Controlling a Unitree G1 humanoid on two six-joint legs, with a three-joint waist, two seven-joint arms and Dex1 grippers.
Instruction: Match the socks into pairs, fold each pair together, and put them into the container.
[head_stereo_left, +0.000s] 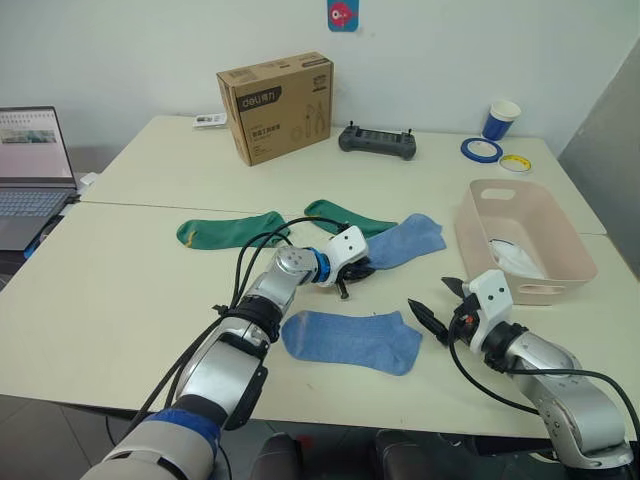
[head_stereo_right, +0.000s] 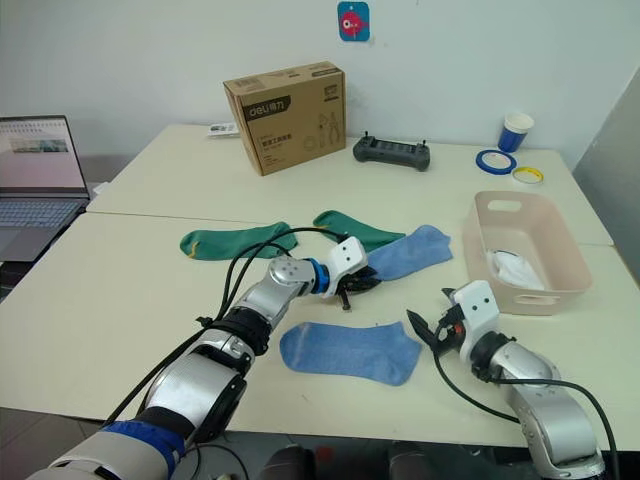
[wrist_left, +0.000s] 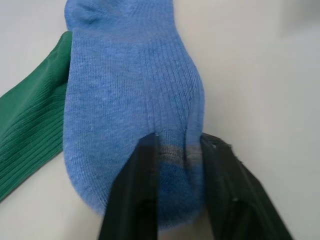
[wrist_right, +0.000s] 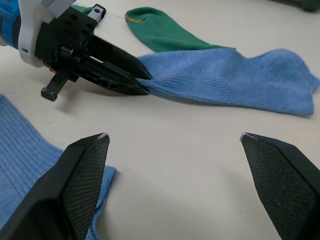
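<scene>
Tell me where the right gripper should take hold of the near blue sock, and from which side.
Probably the end of the near blue sock nearest the open right gripper, coming from above. It lies flat on the table, so one finger must slide under an edge; that end is closest and unobstructed.

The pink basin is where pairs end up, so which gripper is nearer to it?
Right. The right gripper hangs open just beside the pink basin; the left gripper, farther off at mid-table, pinches a light blue sock.
</scene>
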